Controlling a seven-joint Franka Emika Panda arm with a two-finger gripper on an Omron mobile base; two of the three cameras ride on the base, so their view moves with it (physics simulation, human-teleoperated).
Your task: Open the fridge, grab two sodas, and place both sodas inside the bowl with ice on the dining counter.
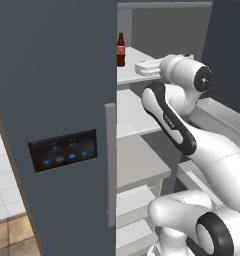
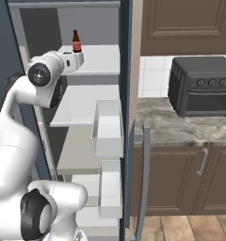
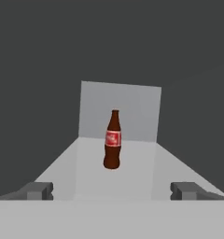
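The slate-blue fridge (image 1: 52, 75) stands with its right door swung open, showing white shelves (image 2: 100, 59). My arm reaches in at the upper shelf. My gripper (image 3: 113, 190) is open at the shelf's front edge, with nothing between its fingertips (image 3: 37, 190). Straight ahead of it, well apart, a dark brown bottle (image 3: 112, 140) with a red label stands upright on that shelf; it is also seen as the bottle (image 1: 121, 50) and the bottle (image 2: 76, 41) from the base. The other soda, the bowl and the dining counter are out of view.
The shut left fridge door carries a grey handle (image 1: 110, 165) and a black lit panel (image 1: 63, 150). The open door's white bins (image 2: 108, 129) hang right of the arm. A black toaster oven (image 2: 202, 87) sits on a stone counter over brown cabinets (image 2: 181, 183).
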